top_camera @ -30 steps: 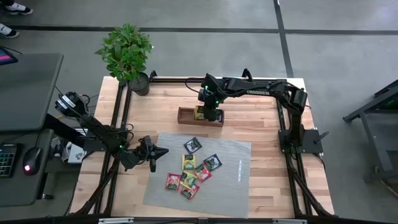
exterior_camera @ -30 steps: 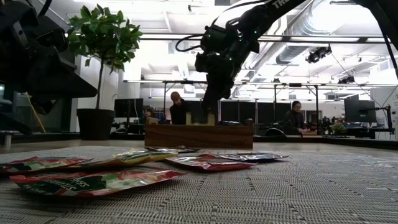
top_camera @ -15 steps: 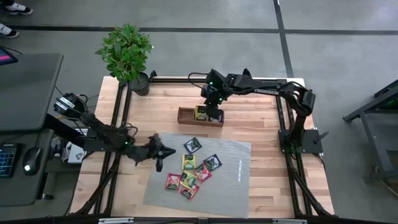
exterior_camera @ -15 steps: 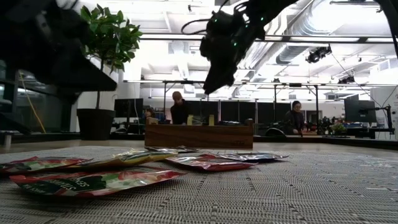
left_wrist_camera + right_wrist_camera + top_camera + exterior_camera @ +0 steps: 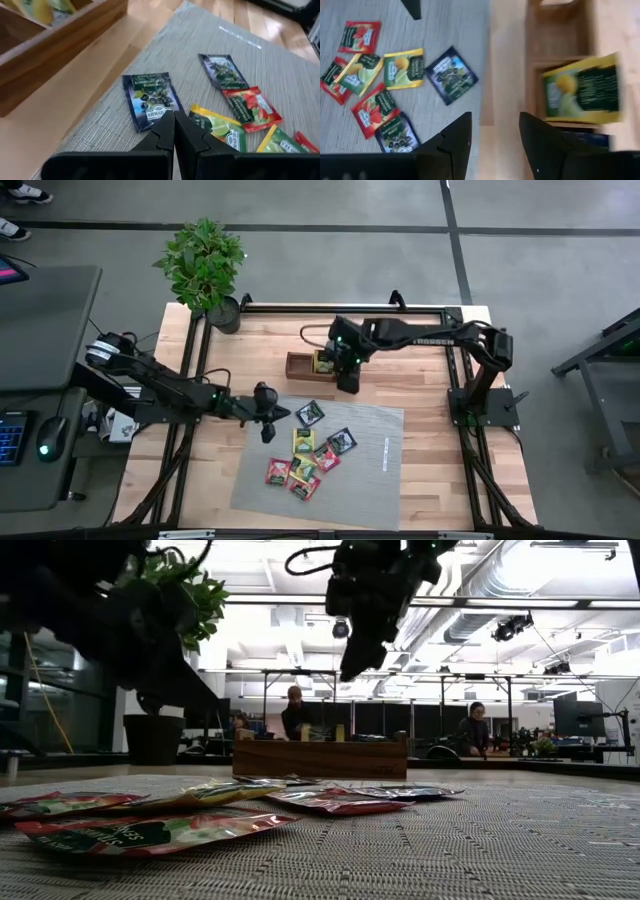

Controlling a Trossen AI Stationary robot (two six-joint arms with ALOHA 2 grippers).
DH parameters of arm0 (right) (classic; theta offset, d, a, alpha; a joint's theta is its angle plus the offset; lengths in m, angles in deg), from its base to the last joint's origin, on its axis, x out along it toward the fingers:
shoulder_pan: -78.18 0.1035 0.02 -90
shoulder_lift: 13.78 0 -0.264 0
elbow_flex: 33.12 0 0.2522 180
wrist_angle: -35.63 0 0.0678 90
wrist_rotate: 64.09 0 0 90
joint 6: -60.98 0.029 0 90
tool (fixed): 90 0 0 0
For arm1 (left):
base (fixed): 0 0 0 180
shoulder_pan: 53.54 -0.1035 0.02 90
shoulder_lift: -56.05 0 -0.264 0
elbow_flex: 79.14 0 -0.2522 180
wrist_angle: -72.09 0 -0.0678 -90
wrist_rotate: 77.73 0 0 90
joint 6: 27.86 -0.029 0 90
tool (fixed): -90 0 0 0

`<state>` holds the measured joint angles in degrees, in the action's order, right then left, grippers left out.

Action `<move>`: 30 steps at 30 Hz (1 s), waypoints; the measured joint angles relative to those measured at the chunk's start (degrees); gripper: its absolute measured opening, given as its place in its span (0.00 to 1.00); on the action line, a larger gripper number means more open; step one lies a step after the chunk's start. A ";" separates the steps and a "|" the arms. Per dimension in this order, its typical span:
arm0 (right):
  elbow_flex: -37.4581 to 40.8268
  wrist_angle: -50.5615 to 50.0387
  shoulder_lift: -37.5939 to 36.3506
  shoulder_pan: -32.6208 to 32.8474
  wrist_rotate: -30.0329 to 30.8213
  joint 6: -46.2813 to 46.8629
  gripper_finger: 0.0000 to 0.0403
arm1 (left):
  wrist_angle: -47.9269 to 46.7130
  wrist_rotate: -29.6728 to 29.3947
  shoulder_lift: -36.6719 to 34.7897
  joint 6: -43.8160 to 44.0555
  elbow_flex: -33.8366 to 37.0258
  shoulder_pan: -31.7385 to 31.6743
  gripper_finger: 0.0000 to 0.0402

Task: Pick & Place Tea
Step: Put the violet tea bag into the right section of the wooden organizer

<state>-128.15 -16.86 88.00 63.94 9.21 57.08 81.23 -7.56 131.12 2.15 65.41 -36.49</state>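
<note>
Several tea sachets, red, yellow, green and dark, lie flat and loose on the grey mat (image 5: 370, 470); a dark one (image 5: 151, 100) is the farthest back. Another yellow sachet (image 5: 582, 95) stands in a compartment of the brown wooden tray (image 5: 300, 366). My left gripper (image 5: 266, 420) is shut and hangs over the mat's far left corner, its tips (image 5: 173, 125) just short of the dark sachet. My right gripper (image 5: 495, 135) is open with nothing between its fingers, up in the air (image 5: 350, 665) over the tray's near edge.
A potted plant (image 5: 205, 270) stands at the table's far left corner. Black frame rails (image 5: 195, 370) run along the table's left and right sides. Bare wood (image 5: 420, 370) lies to the right of the tray. People sit at desks in the room behind.
My left gripper has swung toward the table's right, from beside the mat to over its far left corner, staying shut. My right gripper has let go of the yellow sachet, which now stands in the tray, and has risen and drawn back toward the near edge.
</note>
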 joint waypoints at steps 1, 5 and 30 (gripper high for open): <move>1.23 1.13 0.00 0.48 -0.01 0.94 0.40 | 0.00 0.61 0.37 -0.60 -0.33 -0.39 0.00; 6.12 6.17 -0.02 2.36 -0.86 4.88 0.40 | -0.03 3.06 3.06 -3.01 -3.05 -1.22 0.00; 14.72 23.15 -0.11 12.07 7.85 17.04 0.40 | -18.13 0.53 21.44 -2.50 -18.93 -1.35 0.00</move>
<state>-113.42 6.30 87.89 76.01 17.06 74.12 63.10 -7.02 152.56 -0.35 46.48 -37.84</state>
